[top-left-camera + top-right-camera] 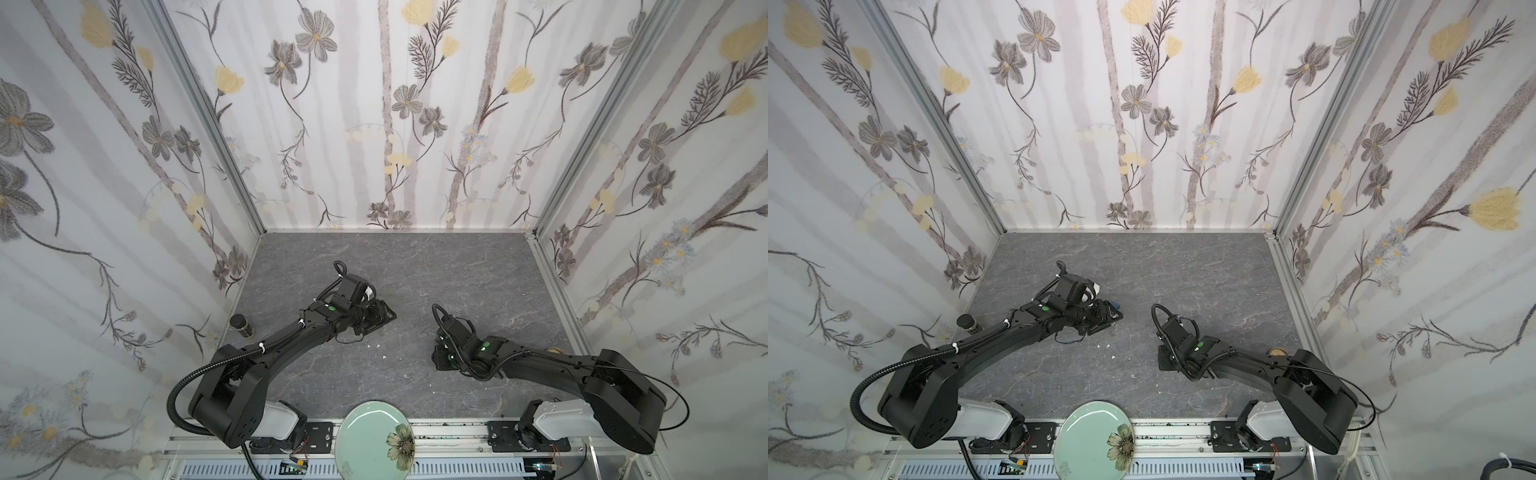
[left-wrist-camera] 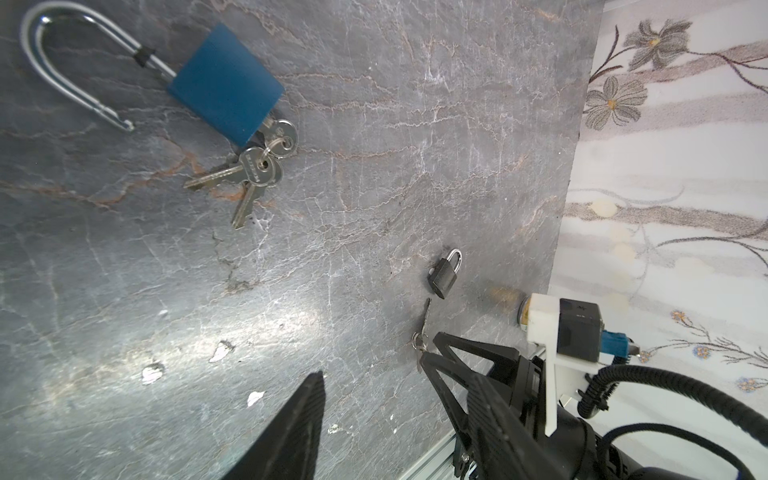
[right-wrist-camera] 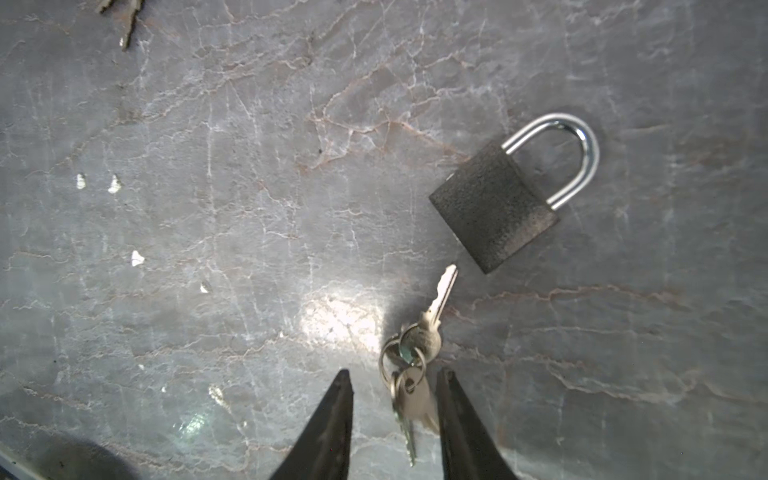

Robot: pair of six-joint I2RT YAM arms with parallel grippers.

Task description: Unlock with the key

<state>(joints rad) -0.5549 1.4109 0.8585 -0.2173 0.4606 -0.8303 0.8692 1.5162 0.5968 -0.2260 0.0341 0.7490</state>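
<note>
Top view: left gripper (image 1: 375, 320) centre-left, right gripper (image 1: 441, 356) centre-right. Left wrist: left jaws open, empty; dark padlock (image 2: 444, 276) right of centre. Right wrist: right jaws part-open astride keys (image 3: 415, 353) bottom centre, nothing gripped; pinch one bow flat, not the ring.

Legible text: none; stamped lettering on one key head (image 2: 257, 168) (beside the blue padlock (image 2: 226, 83)) too blurred to read.

A blue padlock (image 2: 226, 83), shackle (image 2: 28, 39) open, keys (image 2: 253, 170) at its base, lies well apart from a small dark padlock (image 2: 444, 276).
</note>
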